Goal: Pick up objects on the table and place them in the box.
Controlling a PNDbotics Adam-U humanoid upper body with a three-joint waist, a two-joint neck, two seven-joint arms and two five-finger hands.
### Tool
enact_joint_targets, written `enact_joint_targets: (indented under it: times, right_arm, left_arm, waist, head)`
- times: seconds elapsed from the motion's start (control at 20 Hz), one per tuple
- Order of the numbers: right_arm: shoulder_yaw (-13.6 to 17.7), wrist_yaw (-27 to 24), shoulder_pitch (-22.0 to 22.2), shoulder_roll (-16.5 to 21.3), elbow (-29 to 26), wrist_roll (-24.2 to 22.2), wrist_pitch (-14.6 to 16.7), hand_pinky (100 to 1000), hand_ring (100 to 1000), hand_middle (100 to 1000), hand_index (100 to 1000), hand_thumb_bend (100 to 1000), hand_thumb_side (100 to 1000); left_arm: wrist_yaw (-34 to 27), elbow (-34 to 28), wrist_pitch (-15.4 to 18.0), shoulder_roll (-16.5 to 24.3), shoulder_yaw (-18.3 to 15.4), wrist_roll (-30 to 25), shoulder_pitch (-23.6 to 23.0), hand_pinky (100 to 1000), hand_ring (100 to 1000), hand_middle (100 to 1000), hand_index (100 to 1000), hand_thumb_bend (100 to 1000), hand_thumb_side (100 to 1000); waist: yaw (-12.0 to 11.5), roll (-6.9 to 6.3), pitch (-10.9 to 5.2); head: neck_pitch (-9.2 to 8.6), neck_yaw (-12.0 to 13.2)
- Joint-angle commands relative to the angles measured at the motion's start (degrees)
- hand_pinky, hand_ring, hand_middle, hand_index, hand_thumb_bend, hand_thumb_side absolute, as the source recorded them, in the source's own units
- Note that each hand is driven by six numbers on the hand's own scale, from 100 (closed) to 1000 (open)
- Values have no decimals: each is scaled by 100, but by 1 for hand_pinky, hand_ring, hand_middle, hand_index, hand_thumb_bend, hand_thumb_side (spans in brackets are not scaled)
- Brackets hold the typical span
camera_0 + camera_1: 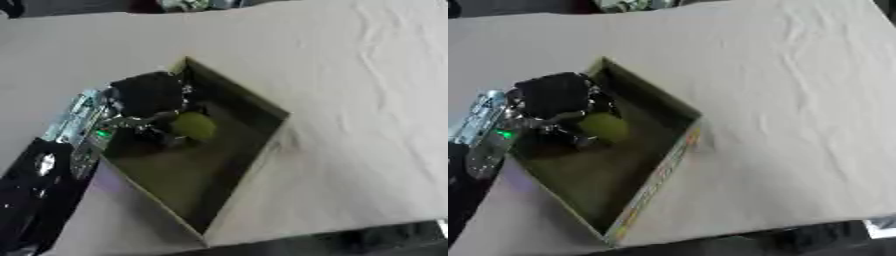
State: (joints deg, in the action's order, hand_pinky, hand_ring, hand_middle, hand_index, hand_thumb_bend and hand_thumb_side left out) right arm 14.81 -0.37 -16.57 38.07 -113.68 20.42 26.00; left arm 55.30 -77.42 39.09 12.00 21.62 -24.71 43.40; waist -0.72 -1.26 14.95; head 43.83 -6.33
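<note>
One round yellow-green ball (194, 125), left hand (150, 96), box (254, 165)

**No readable text from my seat**

I can read no words, numbers or brand marks in either eye view. The cardboard box (658, 175) carries a strip of coloured print along its near right rim, but I cannot make out any letters in it. On the left forearm (87, 127) I see only a small green light, with no label beside it that I can read.
</note>
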Motion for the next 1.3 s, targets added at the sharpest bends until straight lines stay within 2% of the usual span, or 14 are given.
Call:
enact_joint_targets:
  times: [0.05,0.3,0.35,0.4,0.45,0.55,0.6,0.65,1.0,1.05,1.1,1.15,1.2,1.3]
  right_arm:
    - [66,34,-26,172,-92,22,3,793,612,575,712,100,470]
    - [64,25,-76,122,-92,29,11,795,612,575,711,100,486]
    - [67,23,-77,111,-92,29,9,795,612,575,711,100,489]
    - [74,22,-69,101,-92,32,4,795,613,575,711,100,493]
    - [83,24,-58,95,-92,37,0,796,613,575,711,100,497]
    - [96,30,-39,88,-92,47,-6,796,613,575,711,100,498]
    - [101,34,-26,86,-92,52,-9,796,613,575,711,100,504]
    - [109,40,-11,86,-92,58,-12,796,613,575,711,100,498]
    - [125,65,22,97,-92,85,-11,795,613,575,711,100,493]
    - [125,68,23,98,-92,86,-8,795,613,575,711,100,491]
    - [127,71,24,99,-92,88,-7,795,613,575,711,100,483]
    - [129,75,22,99,-92,91,-9,795,613,575,711,100,491]
    - [134,80,20,100,-92,95,-12,795,613,575,711,100,491]
    - [147,93,22,98,-92,108,-16,794,613,575,711,100,490]
  left_arm:
    - [-575,17,503,-7,-65,-987,86,475,558,474,709,100,246]
    - [-1040,137,303,-55,20,-1515,23,552,622,548,768,100,292]
    - [-1103,173,263,-69,14,-1606,33,582,655,589,811,100,387]
    - [-1110,138,210,-47,-38,-1692,50,678,769,725,915,100,648]
    - [-1067,49,138,-9,-110,-1780,66,743,824,786,957,100,817]
    - [-924,-197,-26,55,-243,-1957,80,758,836,799,966,100,856]
    - [-846,-318,-102,87,-295,-2011,95,813,877,844,1000,268,935]
    - [-764,-450,-184,149,-392,-1996,122,820,882,848,1000,360,946]
    - [-160,-1293,-654,337,-666,-1631,26,865,919,880,1000,504,889]
    - [-74,-1324,-668,337,-668,-1584,12,862,917,876,1000,487,864]
    - [12,-1338,-682,323,-683,-1518,-2,857,913,874,1000,353,873]
    - [98,-1351,-694,307,-703,-1443,-13,852,909,867,1000,423,795]
    - [187,-1380,-716,292,-736,-1359,-23,849,906,864,1000,394,757]
    - [308,-1529,-814,267,-861,-1195,-26,831,893,848,999,146,560]
  waist:
    - [5,36,-88]
    - [3,46,-39]
    - [0,47,-35]
    - [-7,44,-37]
    - [-12,41,-39]
    - [-19,38,-44]
    - [-30,37,-50]
    - [-39,38,-57]
    - [-70,39,-70]
    - [-72,40,-70]
    - [-77,43,-67]
    - [-84,47,-64]
    - [-93,50,-60]
    - [-123,59,-54]
  head:
    - [29,18]
    - [29,34]
    - [29,31]
    - [29,22]
    - [29,13]
    - [29,2]
    - [29,-11]
    - [29,-21]
    - [29,-59]
    - [29,-61]
    - [29,-63]
    - [29,-65]
    - [29,-70]
    - [29,-81]
